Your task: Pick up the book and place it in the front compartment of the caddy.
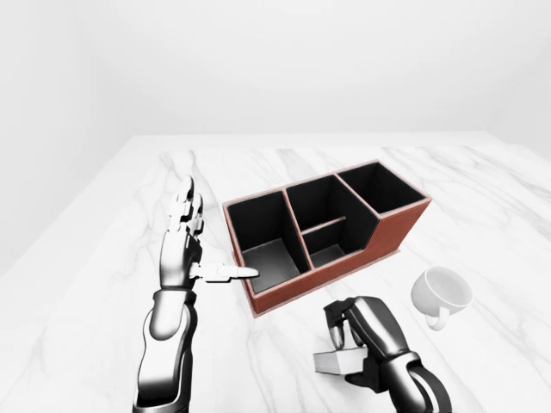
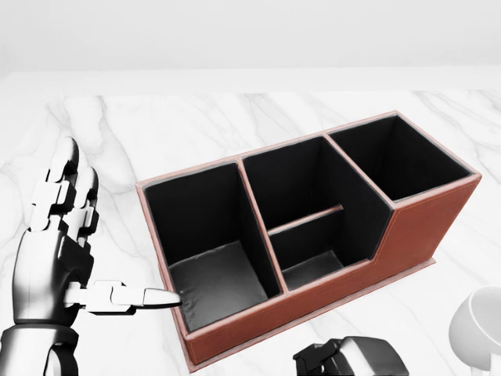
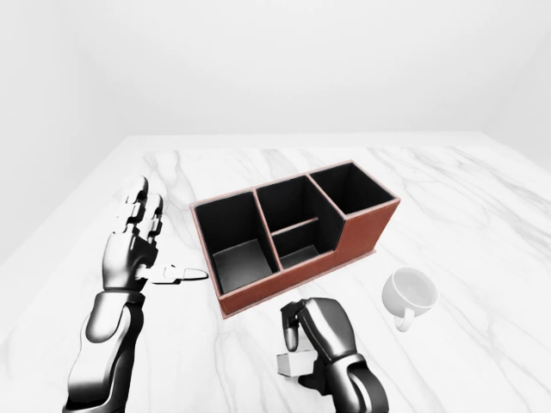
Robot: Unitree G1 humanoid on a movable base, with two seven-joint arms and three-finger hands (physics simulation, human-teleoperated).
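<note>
The caddy (image 1: 405, 225) is a brown box with black-lined compartments, standing slantwise in the middle of the marble table; the head view shows it close up (image 2: 423, 227). A small pale book (image 1: 337, 362) lies low in the left-eye view, below the caddy. My right hand (image 1: 351, 337) is curled over it, with the fingers folded down on its top and the thumb under its near edge. I cannot tell whether the book is off the table. My left hand (image 1: 215, 234) stands open left of the caddy, its thumb pointing at the caddy's left compartment.
A white mug (image 1: 441, 292) lies on the marble right of my right hand and below the caddy's right end. The table's left edge (image 1: 77, 224) runs diagonally past my left arm.
</note>
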